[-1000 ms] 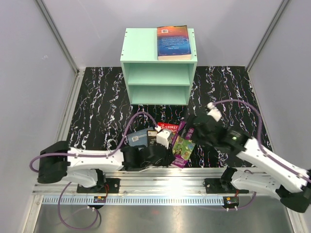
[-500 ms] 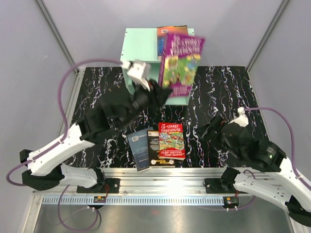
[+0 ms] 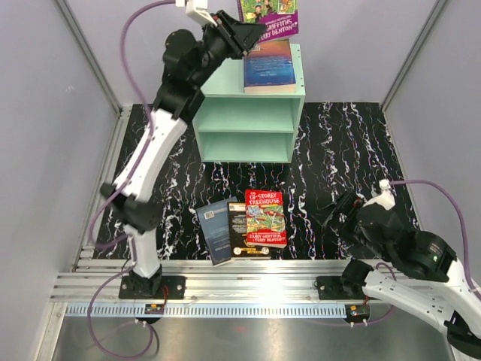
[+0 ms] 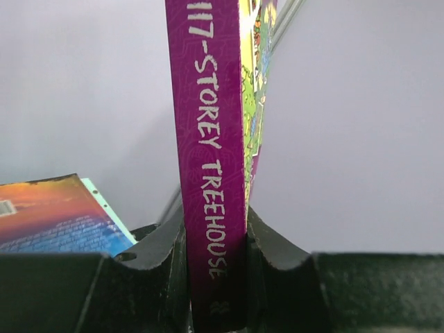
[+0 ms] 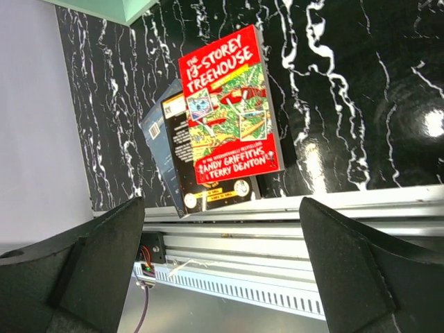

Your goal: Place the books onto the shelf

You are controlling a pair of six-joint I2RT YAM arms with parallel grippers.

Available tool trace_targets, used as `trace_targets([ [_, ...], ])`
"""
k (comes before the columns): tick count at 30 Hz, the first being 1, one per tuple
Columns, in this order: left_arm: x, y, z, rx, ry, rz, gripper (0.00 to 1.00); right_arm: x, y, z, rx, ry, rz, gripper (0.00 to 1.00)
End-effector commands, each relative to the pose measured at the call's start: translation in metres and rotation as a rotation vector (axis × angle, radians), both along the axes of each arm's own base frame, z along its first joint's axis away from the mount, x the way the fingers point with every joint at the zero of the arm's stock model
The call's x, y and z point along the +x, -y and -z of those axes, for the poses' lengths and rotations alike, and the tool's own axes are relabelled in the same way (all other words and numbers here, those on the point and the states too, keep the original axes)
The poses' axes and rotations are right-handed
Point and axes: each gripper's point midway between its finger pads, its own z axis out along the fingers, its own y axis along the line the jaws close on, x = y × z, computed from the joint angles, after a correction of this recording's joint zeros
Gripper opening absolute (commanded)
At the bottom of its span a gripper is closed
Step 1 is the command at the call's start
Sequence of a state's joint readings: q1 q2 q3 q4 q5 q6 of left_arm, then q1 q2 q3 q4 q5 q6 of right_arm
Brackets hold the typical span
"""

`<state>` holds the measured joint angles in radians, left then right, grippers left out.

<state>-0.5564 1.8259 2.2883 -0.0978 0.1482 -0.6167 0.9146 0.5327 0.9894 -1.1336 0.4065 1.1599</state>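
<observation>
While held above the shelf, the purple book is gripped by the left end effector. The right end effector is spread open.

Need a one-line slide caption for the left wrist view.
Left pincer clamps the purple Treehouse book by its spine; an orange-and-blue book lies on the mint shelf at lower left.

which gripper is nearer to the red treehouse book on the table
Right. The right gripper sits open just right of the red book; the left gripper is far off above the shelf, clamping the purple book.
</observation>
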Motion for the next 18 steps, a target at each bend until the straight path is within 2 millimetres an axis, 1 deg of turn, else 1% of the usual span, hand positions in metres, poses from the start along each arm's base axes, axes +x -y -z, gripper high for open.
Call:
trace_targets([
  [1, 0.034, 0.013, 0.012, -0.166, -0.087, 0.314, 0.03, -0.009, 0.016, -0.007, 0.017, -0.001, 0.035, 1.00],
  [2, 0.039, 0.010, 0.012, -0.215, -0.129, 0.339, 0.03, -0.011, 0.020, -0.007, 0.029, 0.006, 0.040, 1.00],
  [3, 0.049, 0.006, 0.018, -0.230, -0.150, 0.334, 0.03, -0.011, 0.023, -0.008, 0.031, 0.011, 0.049, 1.00],
  [4, 0.056, 0.007, 0.025, -0.241, -0.175, 0.335, 0.03, -0.013, 0.026, -0.006, 0.031, 0.010, 0.054, 1.00],
  [6, 0.062, 0.009, 0.034, -0.255, -0.215, 0.360, 0.03, -0.014, 0.029, -0.006, 0.040, 0.017, 0.061, 1.00],
  [7, 0.063, 0.010, 0.039, -0.252, -0.237, 0.368, 0.03, -0.015, 0.030, -0.006, 0.040, 0.018, 0.060, 1.00],
  [9, 0.060, 0.008, 0.039, -0.238, -0.253, 0.361, 0.03, -0.015, 0.030, -0.007, 0.042, 0.020, 0.058, 1.00],
  [10, 0.060, 0.008, 0.045, -0.224, -0.284, 0.352, 0.03, -0.015, 0.029, -0.008, 0.040, 0.021, 0.053, 1.00],
  [11, 0.058, 0.007, 0.044, -0.213, -0.284, 0.354, 0.04, -0.014, 0.028, -0.007, 0.033, 0.017, 0.053, 1.00],
  [14, 0.053, 0.006, 0.049, -0.217, -0.337, 0.410, 0.04, -0.012, 0.023, -0.006, 0.028, 0.010, 0.043, 1.00],
  [16, 0.055, 0.003, 0.058, -0.214, -0.387, 0.438, 0.02, -0.012, 0.020, -0.006, 0.037, 0.008, 0.037, 1.00],
  [17, 0.056, 0.001, 0.059, -0.208, -0.385, 0.440, 0.01, -0.012, 0.018, -0.005, 0.041, 0.005, 0.031, 1.00],
  [18, 0.057, 0.002, 0.065, -0.200, -0.416, 0.434, 0.01, -0.012, 0.017, -0.005, 0.044, 0.003, 0.029, 1.00],
])
